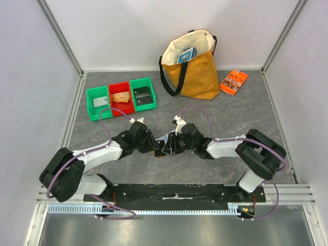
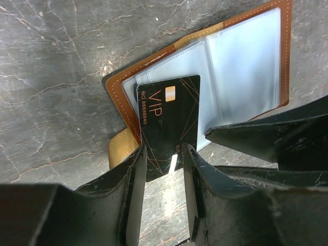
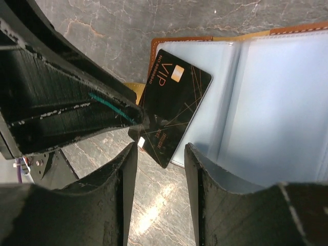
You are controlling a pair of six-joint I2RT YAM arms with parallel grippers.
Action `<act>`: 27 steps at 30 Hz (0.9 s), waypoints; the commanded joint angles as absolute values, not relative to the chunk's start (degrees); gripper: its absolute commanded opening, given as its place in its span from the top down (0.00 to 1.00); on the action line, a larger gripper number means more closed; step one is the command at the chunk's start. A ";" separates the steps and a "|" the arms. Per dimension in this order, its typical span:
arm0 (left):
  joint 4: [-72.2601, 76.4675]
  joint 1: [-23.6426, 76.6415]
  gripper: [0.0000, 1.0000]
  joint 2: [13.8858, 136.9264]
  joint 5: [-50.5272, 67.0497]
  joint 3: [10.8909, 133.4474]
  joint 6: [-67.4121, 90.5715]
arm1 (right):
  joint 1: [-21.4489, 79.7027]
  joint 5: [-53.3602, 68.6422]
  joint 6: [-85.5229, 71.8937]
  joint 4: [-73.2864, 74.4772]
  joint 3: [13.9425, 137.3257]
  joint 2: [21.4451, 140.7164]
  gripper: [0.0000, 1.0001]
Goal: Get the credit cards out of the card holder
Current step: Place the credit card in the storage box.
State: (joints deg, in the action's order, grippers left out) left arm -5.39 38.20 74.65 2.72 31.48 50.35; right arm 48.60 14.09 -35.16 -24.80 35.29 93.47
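The card holder lies open on the grey table, with brown edges, pale blue pockets and a tan tab. A black credit card marked VIP sticks partly out of a pocket, past the holder's edge. My left gripper is open, and the card's free end lies in the gap between its fingers. In the right wrist view the card lies skewed on the holder. My right gripper is open, with its right finger over a pocket. In the top view both grippers meet mid-table and hide the holder.
A row of green, red and green bins stands at the back left. A tan tote bag and an orange printed packet are at the back right. Walls enclose the table on three sides.
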 commanded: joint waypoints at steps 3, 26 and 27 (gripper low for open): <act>-6.50 37.79 0.58 73.39 1.85 32.08 48.16 | 46.85 16.35 -36.04 -27.77 38.93 95.45 0.55; 5.71 33.66 0.57 75.06 9.84 24.61 52.64 | 45.00 23.20 -35.86 -29.88 41.13 103.01 0.64; 5.80 33.58 0.57 75.06 10.10 24.52 52.82 | 45.00 23.20 -35.86 -29.97 41.13 103.01 0.64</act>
State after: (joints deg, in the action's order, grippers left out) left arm 2.35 34.06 74.48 7.70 25.45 50.98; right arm 45.08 21.63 -36.07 -29.76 39.62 101.58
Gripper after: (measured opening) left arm 0.442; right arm 0.360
